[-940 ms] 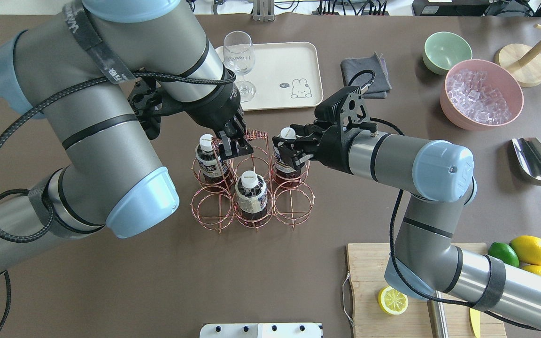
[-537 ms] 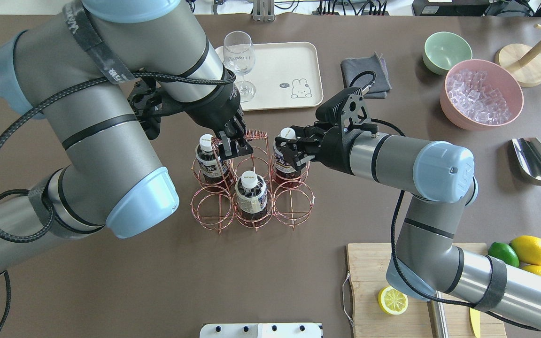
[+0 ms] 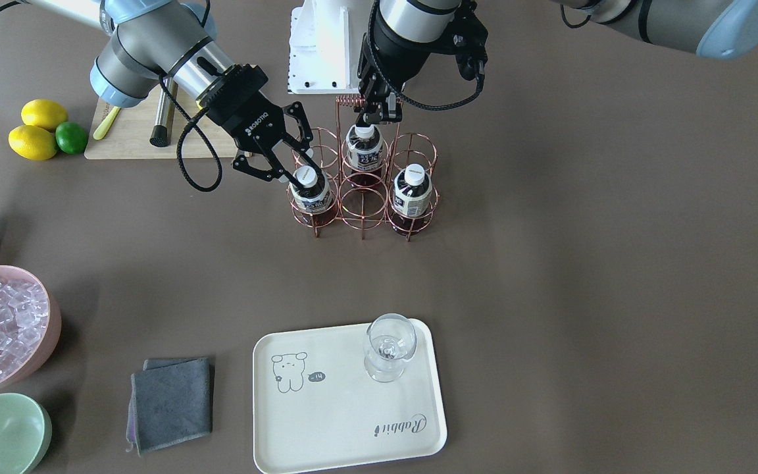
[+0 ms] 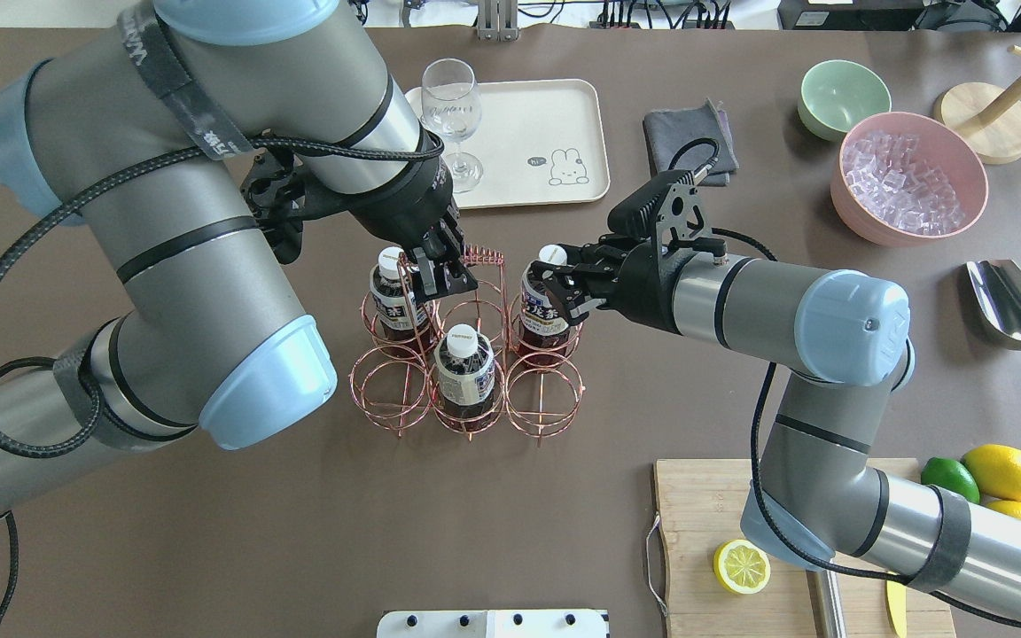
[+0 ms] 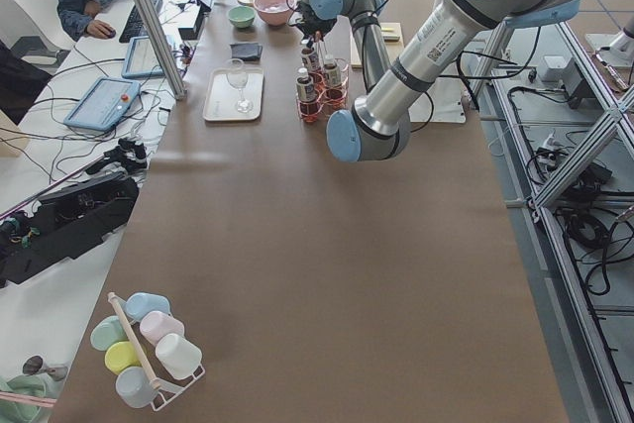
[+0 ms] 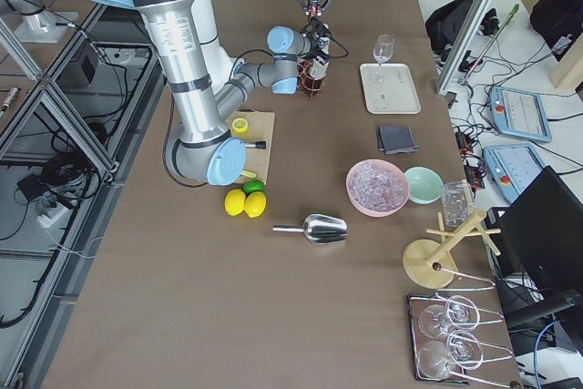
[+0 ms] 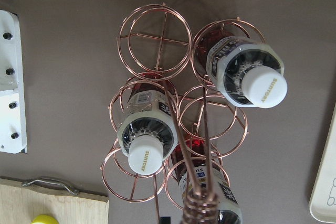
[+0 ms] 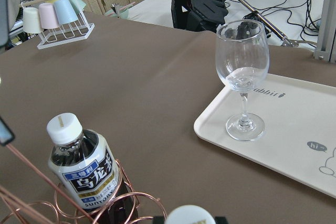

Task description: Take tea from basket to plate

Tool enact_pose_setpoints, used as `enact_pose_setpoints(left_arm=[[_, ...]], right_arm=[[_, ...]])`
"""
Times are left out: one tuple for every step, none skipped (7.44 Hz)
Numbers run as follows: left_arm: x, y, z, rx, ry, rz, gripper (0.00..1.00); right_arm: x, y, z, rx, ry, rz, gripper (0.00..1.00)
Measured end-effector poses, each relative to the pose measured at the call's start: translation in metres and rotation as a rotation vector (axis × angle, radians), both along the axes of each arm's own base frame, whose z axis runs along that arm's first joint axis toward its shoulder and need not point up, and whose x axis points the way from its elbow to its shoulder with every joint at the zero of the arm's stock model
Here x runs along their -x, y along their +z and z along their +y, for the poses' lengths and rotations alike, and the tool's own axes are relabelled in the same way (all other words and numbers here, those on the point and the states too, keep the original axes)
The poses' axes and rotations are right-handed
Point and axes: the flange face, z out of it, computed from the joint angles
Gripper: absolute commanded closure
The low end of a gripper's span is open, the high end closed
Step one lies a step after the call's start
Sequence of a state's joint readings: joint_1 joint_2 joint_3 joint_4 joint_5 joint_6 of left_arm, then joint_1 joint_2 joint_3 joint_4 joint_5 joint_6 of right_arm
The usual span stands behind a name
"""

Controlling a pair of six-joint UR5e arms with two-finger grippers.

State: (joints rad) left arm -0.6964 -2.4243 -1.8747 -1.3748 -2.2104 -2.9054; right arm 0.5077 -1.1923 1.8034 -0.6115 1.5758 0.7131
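The copper wire basket (image 4: 466,354) (image 3: 362,197) stands mid-table with three tea bottles in its cells. My left gripper (image 4: 441,275) (image 3: 379,115) is shut on the basket's coiled handle (image 7: 202,208). My right gripper (image 4: 559,283) (image 3: 297,168) is shut on the neck of one tea bottle (image 4: 546,310) (image 3: 312,194) in the basket's far cell on my right. That bottle's white cap (image 8: 189,216) shows between the fingers. The other tea bottles (image 4: 466,368) (image 4: 393,301) stand untouched. The cream plate (image 4: 528,115) (image 3: 339,421) lies beyond the basket, with a wine glass (image 4: 453,115) on its left part.
A grey cloth (image 4: 692,137), a green bowl (image 4: 843,97) and a pink bowl of ice (image 4: 909,177) lie far right. A metal scoop (image 4: 1011,306) is at the right edge. The cutting board (image 4: 705,532) with a lemon half (image 4: 741,567) sits near right.
My right arm has drawn slightly to the right with the tea bottle. The basket's near cells have swung a little to the left. The left gripper keeps its hold on the handle.
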Motion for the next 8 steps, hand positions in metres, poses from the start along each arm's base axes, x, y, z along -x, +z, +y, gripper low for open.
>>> enact_pose_setpoints(left_arm=[[0.0,0.0,0.0,0.0,0.0,0.0,1.0],[0.0,0.0,0.0,-0.001,-0.001,0.0,1.0],[0.0,0.0,0.0,-0.001,0.0,0.0,1.0],[0.0,0.0,0.0,0.0,0.0,0.0,1.0],[0.0,0.001,0.0,0.0,-0.001,-0.001,1.0],[0.0,0.001,0.0,-0.001,-0.001,0.0,1.0],[0.0,0.001,-0.001,-0.001,-0.001,0.0,1.0],[0.0,0.001,-0.001,-0.001,-0.001,0.0,1.0]], right_arm=[[-0.005,-0.003,-0.001,-0.004,0.002,-0.004,1.0],[-0.012,-0.006,-0.003,-0.007,0.0,-0.008,1.0],[-0.02,-0.009,-0.007,-0.01,-0.005,-0.013,1.0],[-0.029,-0.015,-0.01,-0.009,-0.009,-0.01,1.0],[-0.042,-0.025,-0.013,-0.001,-0.013,0.0,1.0],[-0.057,-0.033,-0.019,0.004,-0.016,0.007,1.0],[-0.078,-0.042,-0.032,0.014,-0.022,0.012,1.0],[-0.103,-0.055,-0.047,0.026,-0.028,0.018,1.0]])
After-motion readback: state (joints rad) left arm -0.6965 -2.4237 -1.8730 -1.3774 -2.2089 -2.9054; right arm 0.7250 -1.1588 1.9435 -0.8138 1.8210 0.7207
